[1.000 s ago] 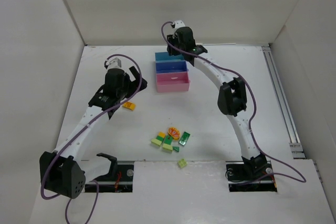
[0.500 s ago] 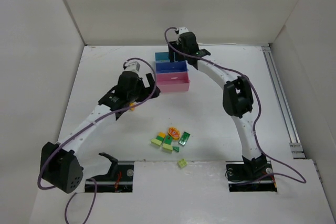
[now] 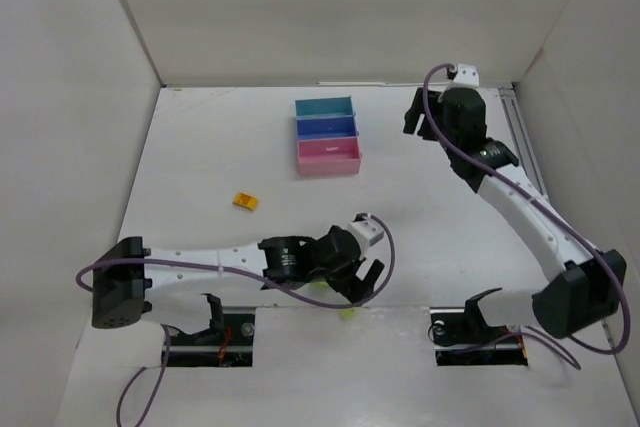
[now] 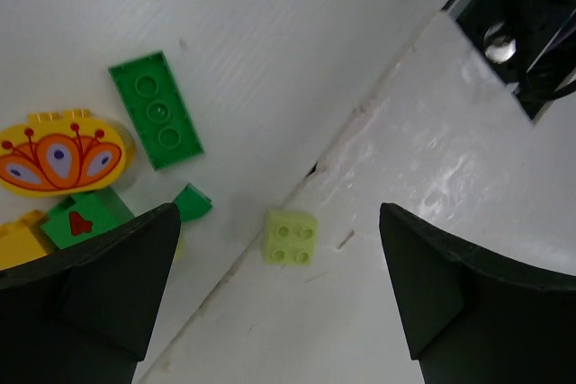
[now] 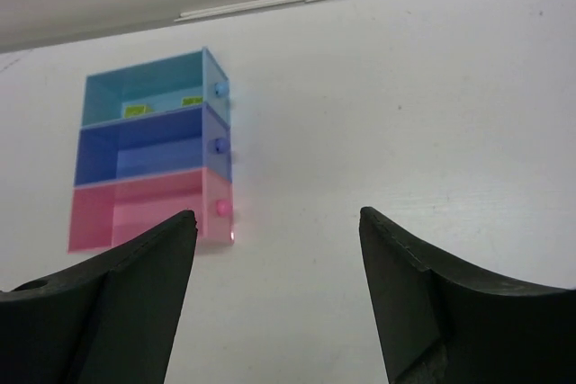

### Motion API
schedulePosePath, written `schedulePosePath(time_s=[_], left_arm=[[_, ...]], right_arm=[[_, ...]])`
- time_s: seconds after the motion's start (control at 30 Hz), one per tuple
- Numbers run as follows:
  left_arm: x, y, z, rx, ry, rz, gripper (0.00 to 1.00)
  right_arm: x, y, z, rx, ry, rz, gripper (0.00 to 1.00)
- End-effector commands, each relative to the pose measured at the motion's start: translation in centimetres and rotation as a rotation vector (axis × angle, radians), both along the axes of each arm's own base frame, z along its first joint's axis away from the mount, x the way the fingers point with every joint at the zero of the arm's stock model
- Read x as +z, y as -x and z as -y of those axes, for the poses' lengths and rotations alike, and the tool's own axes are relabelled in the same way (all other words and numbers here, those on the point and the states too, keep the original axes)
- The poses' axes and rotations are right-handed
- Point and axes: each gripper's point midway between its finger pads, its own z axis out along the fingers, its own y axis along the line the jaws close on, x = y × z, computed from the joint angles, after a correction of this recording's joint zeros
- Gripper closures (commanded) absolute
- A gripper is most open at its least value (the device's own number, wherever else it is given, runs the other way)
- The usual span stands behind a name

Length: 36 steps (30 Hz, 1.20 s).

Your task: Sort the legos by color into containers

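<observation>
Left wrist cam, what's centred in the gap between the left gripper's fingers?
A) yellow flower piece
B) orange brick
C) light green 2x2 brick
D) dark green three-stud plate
C: the light green 2x2 brick lies untouched in the gap of the open left gripper; the dark green plate sits off to the side.

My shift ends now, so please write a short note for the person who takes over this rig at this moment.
Left claw: open, empty, over a light green brick by the near edge.
Right claw: open, empty, facing the trays.
Done: teal tray holds two light green pieces; blue tray and pink tray look empty.
Left: that brick, the green and yellow pile beside it, the lone orange brick.
</observation>
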Motion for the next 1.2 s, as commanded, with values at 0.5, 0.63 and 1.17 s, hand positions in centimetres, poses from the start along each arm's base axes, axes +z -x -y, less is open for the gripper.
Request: schedulePosePath(time_s=[0.5,0.63,1.17], left_arm=[[-6.8,6.1,-1.2,-0.126,-0.129,-0.086,0.21],[-8.7,6.2,-1.7,-0.126,-0.186,-0.086,0.23],[-8.1,5.3,-1.5,-0.026,-0.231,-0.054,0.86]], right_arm=[[-4.2,9.6,-0.1,-0.020,0.044,-0.090,0.22],[-4.3,9.8,0.2,-0.035,0.069,-0.107,0.22],[-3.5,10.6,1.4,-0.091,0.060,-0.085,0.22]])
